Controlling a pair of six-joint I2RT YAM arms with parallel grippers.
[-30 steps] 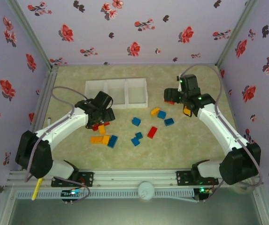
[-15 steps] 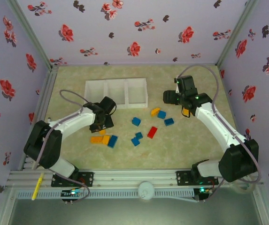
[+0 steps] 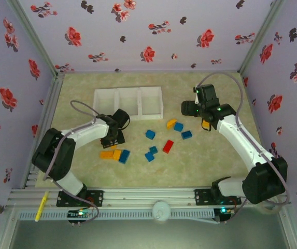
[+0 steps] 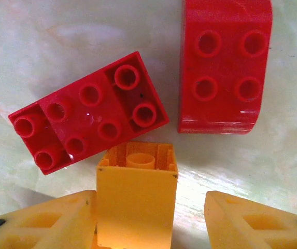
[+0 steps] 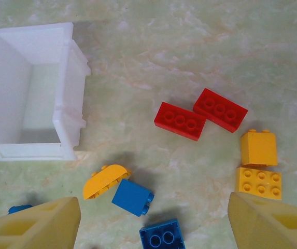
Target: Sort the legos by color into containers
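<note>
Left gripper (image 4: 148,207) now lower, jaws narrower yet unclenched, yellow brick (image 4: 136,202) between, touching one finger (image 4: 50,223); red bricks (image 4: 88,114) beyond; right gripper (image 5: 153,202) empty

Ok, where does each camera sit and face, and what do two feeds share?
Top external: above and behind the bases, facing down at the table; left arm and right arm show whole.
Left wrist: close above two red bricks, facing down; left claw straddles a yellow brick.
Right wrist: higher, facing down at the tray and loose bricks; right claw open along the bottom edge.
Shared: the tray, in top external and right wrist.
</note>
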